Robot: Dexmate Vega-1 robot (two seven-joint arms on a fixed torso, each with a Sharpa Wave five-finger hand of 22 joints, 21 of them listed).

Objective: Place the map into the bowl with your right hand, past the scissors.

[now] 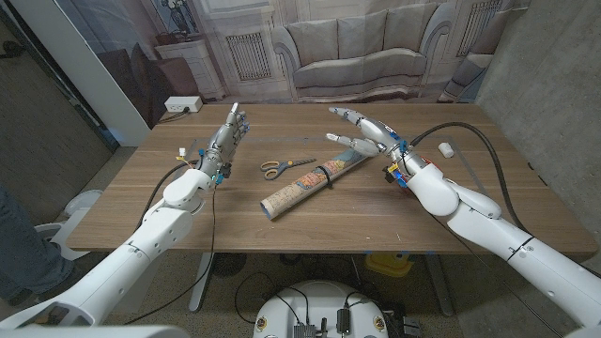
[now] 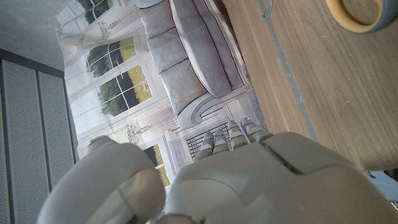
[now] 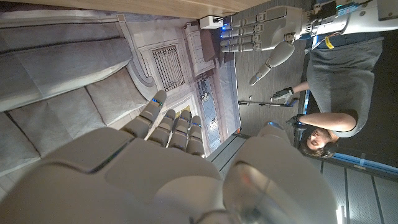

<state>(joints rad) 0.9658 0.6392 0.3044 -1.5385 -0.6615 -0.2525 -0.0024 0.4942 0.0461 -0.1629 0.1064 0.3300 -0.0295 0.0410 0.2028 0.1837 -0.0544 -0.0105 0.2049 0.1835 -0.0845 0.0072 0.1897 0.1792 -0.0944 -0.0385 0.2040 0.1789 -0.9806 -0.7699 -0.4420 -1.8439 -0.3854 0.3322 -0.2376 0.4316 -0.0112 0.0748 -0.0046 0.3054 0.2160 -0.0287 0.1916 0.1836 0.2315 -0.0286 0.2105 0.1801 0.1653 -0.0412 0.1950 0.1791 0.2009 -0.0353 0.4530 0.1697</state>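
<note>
The left hand (image 1: 228,136) is hovering open-fingered left of the grey-and-yellow-handled scissors (image 1: 285,166) on the wooden counter (image 1: 141,207). The rolled printed paper map (image 1: 314,184) is lying just right of the scissors, below the right hand (image 1: 371,131), whose fingers are spreading empty.

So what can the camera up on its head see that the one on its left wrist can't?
The head view alone takes in the rolled map, the whole scissors beside it, both arms, and the right hand open above the map's far end.

The left wrist view catches only part of the scissors' grey-and-yellow handle on the table.

Both show the left hand, holding nothing, the wooden table and the sofa backdrop.
</note>
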